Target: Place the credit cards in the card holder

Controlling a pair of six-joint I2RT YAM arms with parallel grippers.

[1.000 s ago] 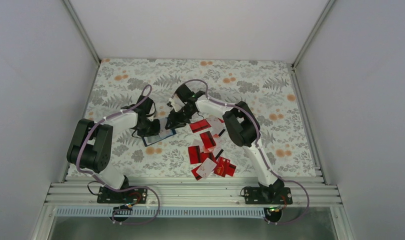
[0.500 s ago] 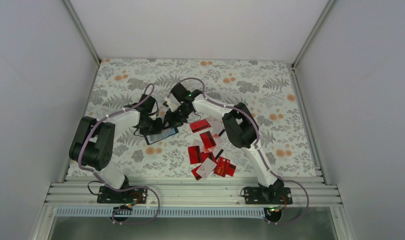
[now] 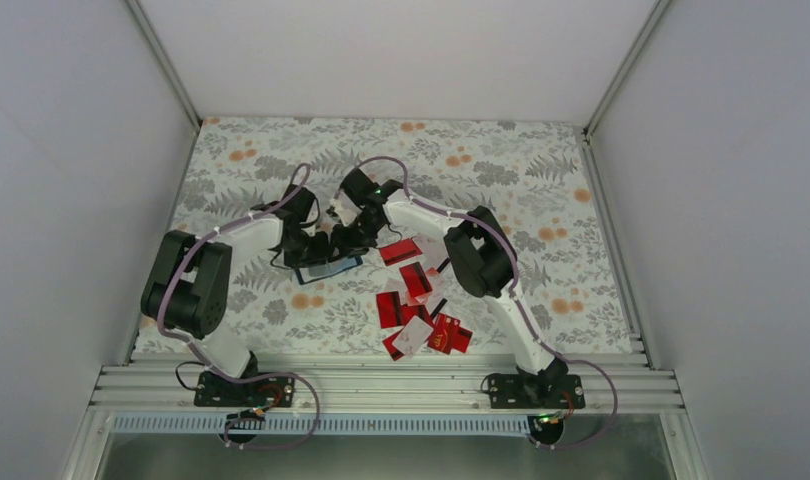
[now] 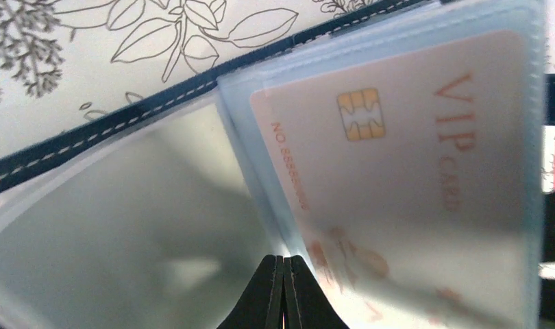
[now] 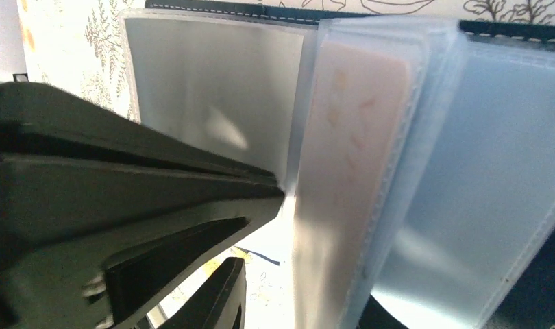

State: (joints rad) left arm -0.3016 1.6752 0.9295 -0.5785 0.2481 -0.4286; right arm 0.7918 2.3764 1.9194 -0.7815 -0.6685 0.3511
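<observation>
Several credit cards (image 3: 413,300), mostly red, lie scattered on the floral bench (image 3: 541,180), toward the right arm's near side. At about 10 o'clock from that heap the card holder (image 3: 326,268) lies open with its clear sleeves fanned up. One pale VIP card (image 4: 405,157) sits inside a sleeve. The left pincer (image 4: 283,274) stands over the holder's 9 o'clock half, tips pressed together at an empty sleeve just beside that card. The right pincer (image 5: 261,229) reaches in from 1 o'clock with its upper tip against a sleeve's edge. Its tips look slightly apart, but I cannot tell whether it clamps the sleeve.
</observation>
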